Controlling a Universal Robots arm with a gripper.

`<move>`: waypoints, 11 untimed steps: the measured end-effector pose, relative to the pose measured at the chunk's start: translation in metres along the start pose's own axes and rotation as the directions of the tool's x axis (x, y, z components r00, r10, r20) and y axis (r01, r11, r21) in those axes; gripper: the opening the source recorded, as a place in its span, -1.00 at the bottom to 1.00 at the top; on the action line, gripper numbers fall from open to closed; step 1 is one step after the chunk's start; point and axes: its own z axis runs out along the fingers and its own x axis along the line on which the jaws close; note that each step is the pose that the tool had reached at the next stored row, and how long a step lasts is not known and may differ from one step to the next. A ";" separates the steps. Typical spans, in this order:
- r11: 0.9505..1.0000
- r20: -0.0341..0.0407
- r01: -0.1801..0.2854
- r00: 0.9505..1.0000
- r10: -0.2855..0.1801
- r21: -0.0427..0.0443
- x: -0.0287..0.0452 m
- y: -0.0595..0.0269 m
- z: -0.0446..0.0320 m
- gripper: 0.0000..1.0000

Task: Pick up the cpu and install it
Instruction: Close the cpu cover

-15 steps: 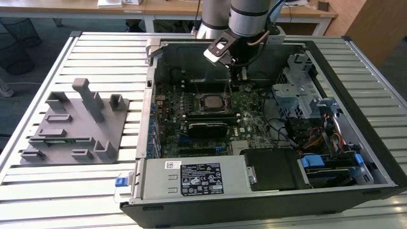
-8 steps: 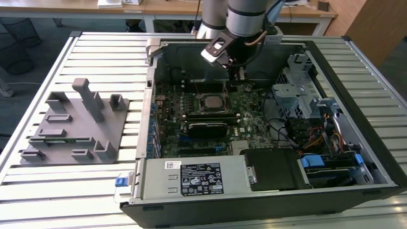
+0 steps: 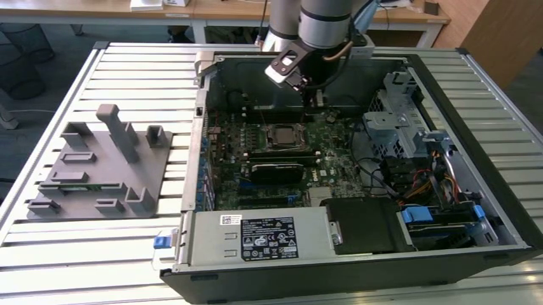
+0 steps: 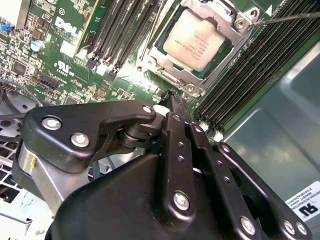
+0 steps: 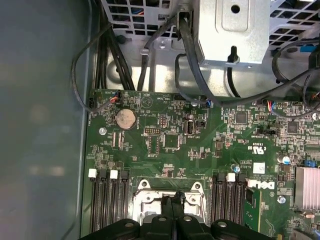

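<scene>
One gripper [image 4: 170, 96] is under review, and you have its fingers drawn together at the tips with nothing visible between them. The cpu [image 4: 195, 40] is not in the grasp. It lies flat, silver top up, inside the socket frame [image 4: 239, 22] on the motherboard [image 5: 170, 145].

In the second wrist view the chip sits ahead of the fingertips, along the line in which they point, with a strip of green board showing between tip and frame. In the first wrist view the joined tips overlap the near edge of the socket. Your tool therefore stands over the socket's edge rather than over the chip's centre, and I judge it to be clear of both.

The chip is close to square and offers no long axis. In the exterior view the grey fixture [image 3: 93, 171] stands well apart, outside the case [image 3: 339, 274], on the exterior view's left.
</scene>
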 end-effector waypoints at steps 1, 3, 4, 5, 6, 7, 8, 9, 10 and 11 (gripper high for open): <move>1.000 0.000 0.000 1.000 0.000 0.000 0.0000 -0.0008 0.0000 -0.79; 1.000 0.000 0.000 1.000 0.000 0.000 0.0001 -0.0027 0.0000 -0.79; 1.000 0.000 0.000 1.000 0.000 0.000 0.0002 -0.0038 0.0000 -0.79; 1.000 0.000 0.000 1.000 0.000 0.000 0.0002 -0.0050 0.0000 -0.79; 1.000 0.000 0.000 1.000 0.000 0.000 0.0003 -0.0064 0.0001 -0.79; 1.000 0.000 0.000 1.000 0.000 0.000 0.0003 -0.0077 0.0001 -0.79; 1.000 0.000 0.000 1.000 0.000 0.000 0.0004 -0.0085 0.0001 -0.79; 1.000 0.000 0.000 1.000 0.000 0.000 0.0004 -0.0092 0.0002 -0.79; 1.000 0.000 0.000 1.000 0.000 0.000 0.0004 -0.0104 0.0002 -0.79; 1.000 0.000 0.000 1.000 0.000 0.000 0.0005 -0.0118 0.0003 -0.79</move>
